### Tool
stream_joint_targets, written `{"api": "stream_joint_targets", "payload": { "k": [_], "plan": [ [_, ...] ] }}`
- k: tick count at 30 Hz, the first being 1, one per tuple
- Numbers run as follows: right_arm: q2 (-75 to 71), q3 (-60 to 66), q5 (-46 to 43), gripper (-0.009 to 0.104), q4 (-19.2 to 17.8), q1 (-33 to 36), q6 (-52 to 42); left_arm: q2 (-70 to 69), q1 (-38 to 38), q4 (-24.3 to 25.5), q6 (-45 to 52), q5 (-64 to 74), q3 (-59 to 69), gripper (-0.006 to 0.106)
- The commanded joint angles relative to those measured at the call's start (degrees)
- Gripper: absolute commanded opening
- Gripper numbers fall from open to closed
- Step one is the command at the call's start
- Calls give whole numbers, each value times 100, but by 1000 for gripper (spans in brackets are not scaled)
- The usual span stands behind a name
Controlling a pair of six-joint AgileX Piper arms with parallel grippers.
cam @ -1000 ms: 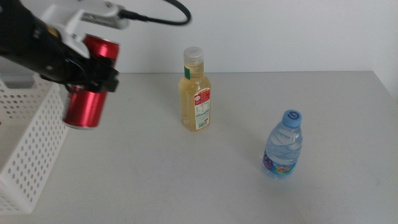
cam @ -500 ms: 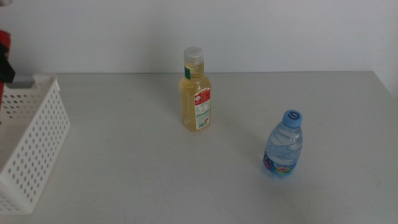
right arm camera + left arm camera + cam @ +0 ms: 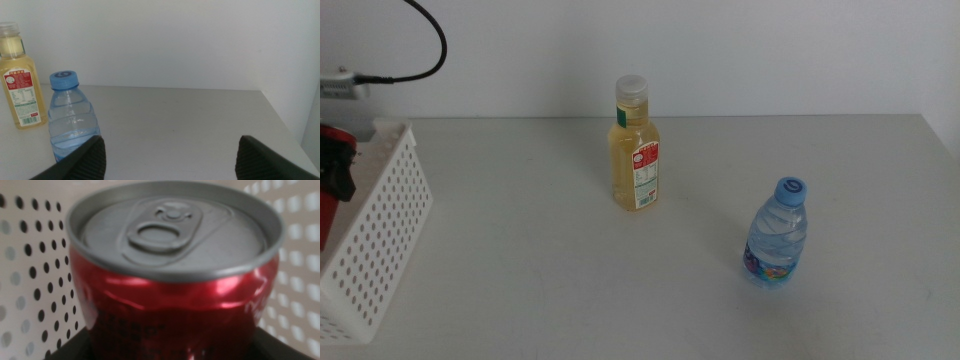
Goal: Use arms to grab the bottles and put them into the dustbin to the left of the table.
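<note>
The left gripper (image 3: 334, 175) pinches the red can (image 3: 172, 280) between its jaws over the white dustbin (image 3: 380, 235) at far left. The right gripper (image 3: 170, 157) waits, jaws spread. 2 bottles stand on the table (image 3: 570, 290).

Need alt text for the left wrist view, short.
A red can with a grey pull-tab top fills the frame, held in the left claw, whose dark parts show only at the bottom edge. Behind it on both sides are the white perforated walls of the dustbin.

Red can (image 3: 172, 275) inside white dustbin (image 3: 380, 240)
</note>
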Motion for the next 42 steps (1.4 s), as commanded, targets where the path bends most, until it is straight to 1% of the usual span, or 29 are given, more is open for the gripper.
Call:
{"api": "stream_joint_targets", "payload": {
  "k": [1,6,11,18,19,20,21,22,23,25,29,33,36,38,40,42],
  "plan": [
    [-122,-53,-434,66,-27,-32,-51,-152,12,145,-135,-162,-234,-1],
    [-122,-53,-434,66,-27,-32,-51,192,12,355,-549,-199,-234,-1],
    [-122,-53,-434,66,-27,-32,-51,351,12,442,-548,-216,-234,-1],
    [-122,-53,-434,66,-27,-32,-51,395,-5,437,-548,-228,-234,0],
    [-122,-53,-434,66,-27,-32,-51,395,-5,437,-506,-257,-234,8],
    [-122,-53,-434,66,-27,-32,-51,395,-5,442,-506,-257,-234,10],
    [-122,-53,-434,66,-27,-32,-51,395,-5,442,-506,-257,-234,18],
    [-122,-53,-434,66,-27,-32,-51,395,-5,442,-506,-257,-234,21],
    [-122,-53,-434,66,-27,-32,-51,395,-5,437,-506,-218,-234,75],
    [-122,-53,-434,66,-27,-32,-51,395,-5,437,-504,-217,-234,83],
    [-122,-53,-434,66,-27,-32,-51,389,-5,437,-504,72,-450,93],
    [-122,-53,-434,66,-27,-32,-51,389,-5,184,-579,641,-944,94],
    [-122,-53,-434,66,-27,-32,-51,389,-5,-284,-813,1208,-1369,94],
    [-122,-53,-434,66,-27,-32,-51,273,-5,-850,-912,1192,-1501,94],
    [-122,-53,-434,66,-27,-32,-51,108,-5,-1312,-798,1187,-1527,94],
    [-122,-53,-434,66,-27,-32,-51,-97,-90,-1534,-639,1179,-1527,94]
  ]
}}
